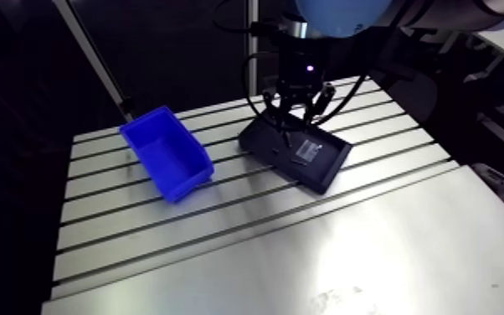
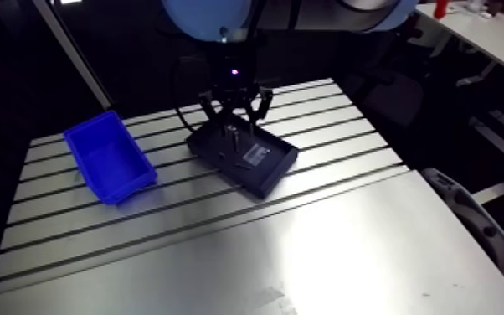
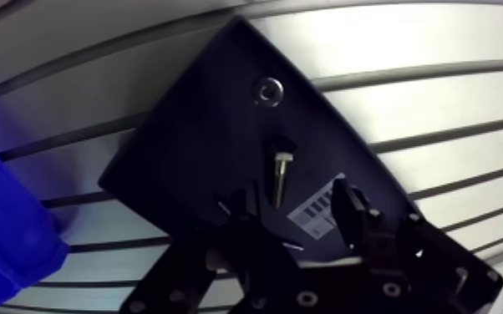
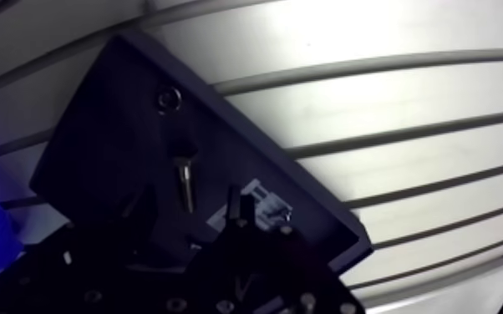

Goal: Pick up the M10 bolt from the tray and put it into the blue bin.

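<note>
Bolt (image 3: 281,171) lies flat near the middle of the black tray (image 3: 188,134), shank pointing at your hand (image 3: 291,202), whose fingers (image 3: 240,210) hang apart and empty. Expect dense, stiff, slippery steel that rolls; pinch across the shank below the head.

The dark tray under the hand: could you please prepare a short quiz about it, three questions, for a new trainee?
1. True or false: the hand is shut on the bolt.
2. How does the bolt rest in the dark tray? A: standing upright on its head. B: lying flat on its side. C: hanging from the hand.
3. Fill the gap: beyond the bolt's head, in the same tray, lies a small metal ___.

Key: 1 false, the hand is open and holds nothing; 2 B; 3 ring.
</note>
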